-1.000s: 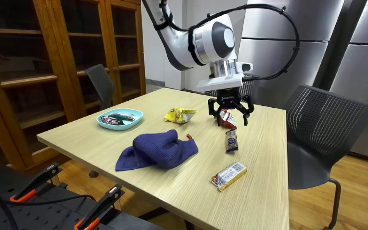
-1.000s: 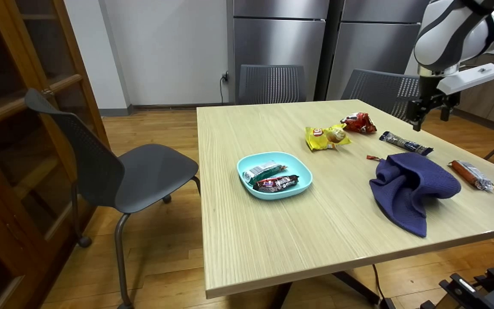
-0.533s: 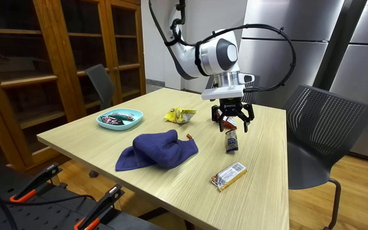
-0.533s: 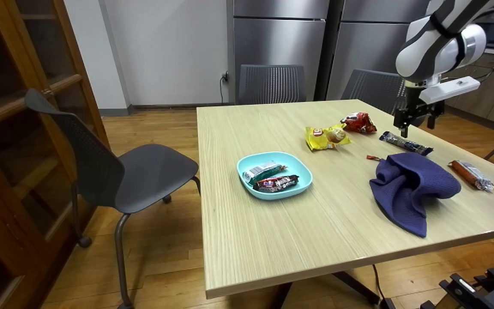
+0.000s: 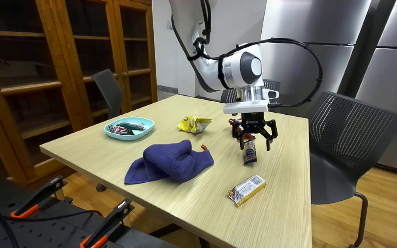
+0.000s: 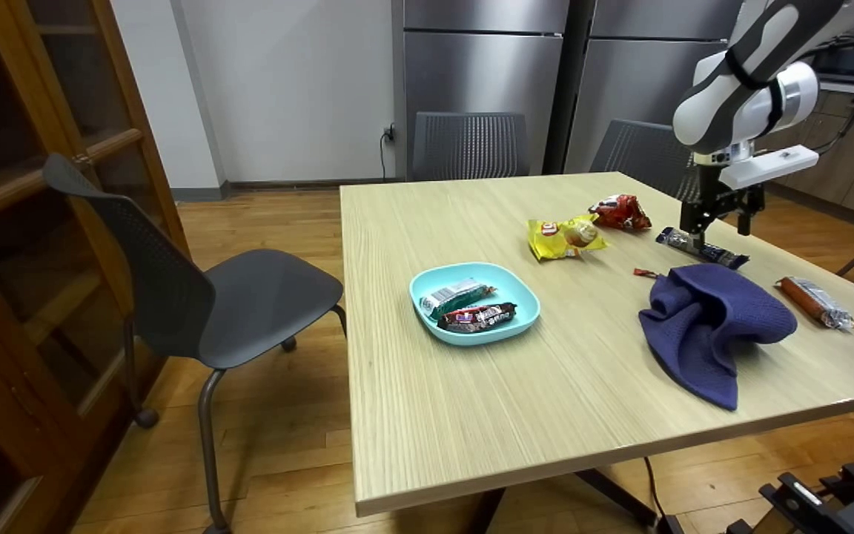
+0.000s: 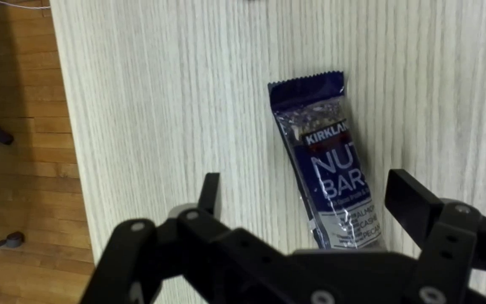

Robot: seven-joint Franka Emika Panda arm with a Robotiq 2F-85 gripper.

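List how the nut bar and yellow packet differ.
Colour: the nut bar is dark blue with a clear section, the yellow packet bright yellow.
Shape: the nut bar is long and slim, the yellow packet squat and crumpled.
Place: the wrist view shows the nut bar between the open fingers but not the yellow packet.
Both lie on the table.

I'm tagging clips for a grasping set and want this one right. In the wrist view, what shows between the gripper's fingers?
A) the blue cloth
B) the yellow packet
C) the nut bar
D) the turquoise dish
C: in the wrist view the nut bar shows between the open fingers, with table visible on either side of it.
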